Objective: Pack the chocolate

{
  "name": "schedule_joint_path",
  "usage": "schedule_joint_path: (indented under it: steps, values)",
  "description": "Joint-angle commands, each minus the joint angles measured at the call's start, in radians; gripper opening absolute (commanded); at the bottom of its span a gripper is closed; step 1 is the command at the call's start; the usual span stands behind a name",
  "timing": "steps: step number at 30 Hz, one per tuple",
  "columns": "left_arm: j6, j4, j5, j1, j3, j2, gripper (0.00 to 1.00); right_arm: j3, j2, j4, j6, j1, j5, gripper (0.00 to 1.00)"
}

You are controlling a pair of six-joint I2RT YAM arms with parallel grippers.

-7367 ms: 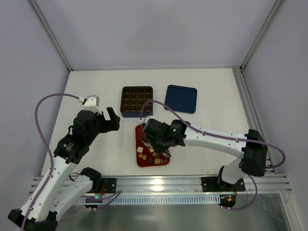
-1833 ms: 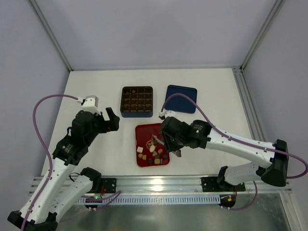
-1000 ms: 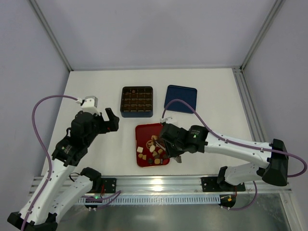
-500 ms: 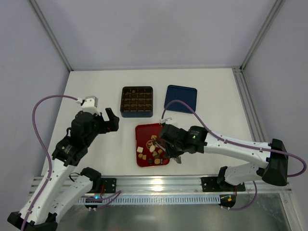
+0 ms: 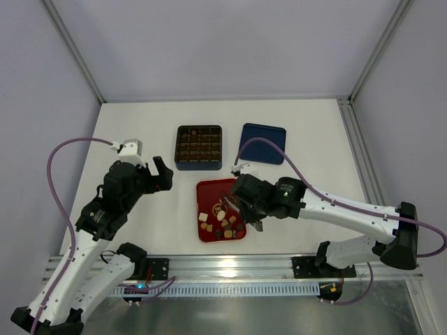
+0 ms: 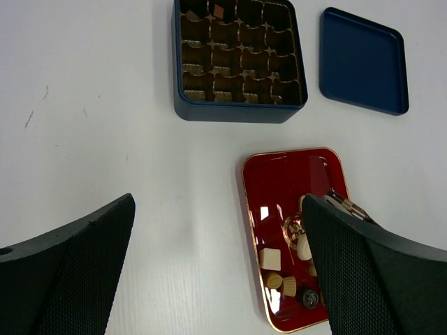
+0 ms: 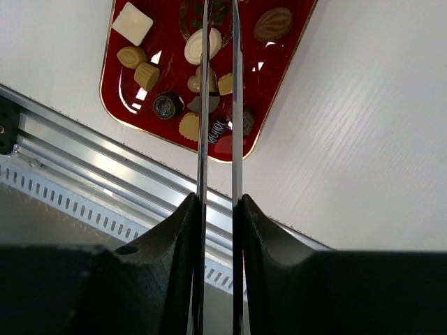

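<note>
White table — right gripper over chocolate on red tray

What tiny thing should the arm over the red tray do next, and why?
Likely lift the right end effector with its chocolate and carry it to the box: its fingers are closed on a piece above the loose ones, and most box cells look empty.

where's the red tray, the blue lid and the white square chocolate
red tray (image 6: 290, 178), left wrist view, bare upper part of its floor
blue lid (image 6: 363, 61), left wrist view, the middle of it
white square chocolate (image 7: 133, 23), right wrist view, its top face
</note>
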Motion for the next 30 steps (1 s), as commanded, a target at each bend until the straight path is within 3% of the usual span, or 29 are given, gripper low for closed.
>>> schedule_joint_path:
  steps: [1, 11, 21, 30]
  values:
    - [-0.003, 0.007, -0.004, -0.002, 0.018, -0.008, 1.0, 0.083, -0.026, -0.027, -0.039, -0.006, 0.051, 0.27]
    - [-0.005, 0.01, 0.0, -0.002, 0.018, 0.003, 1.0, 0.313, 0.107, 0.067, -0.231, -0.18, 0.022, 0.27]
    - [-0.003, 0.019, -0.006, -0.002, 0.019, 0.019, 1.0, 0.622, 0.437, 0.211, -0.378, -0.378, -0.05, 0.27]
    - [-0.006, 0.025, -0.009, -0.002, 0.018, 0.024, 0.99, 0.844, 0.696, 0.19, -0.387, -0.425, -0.093, 0.27]
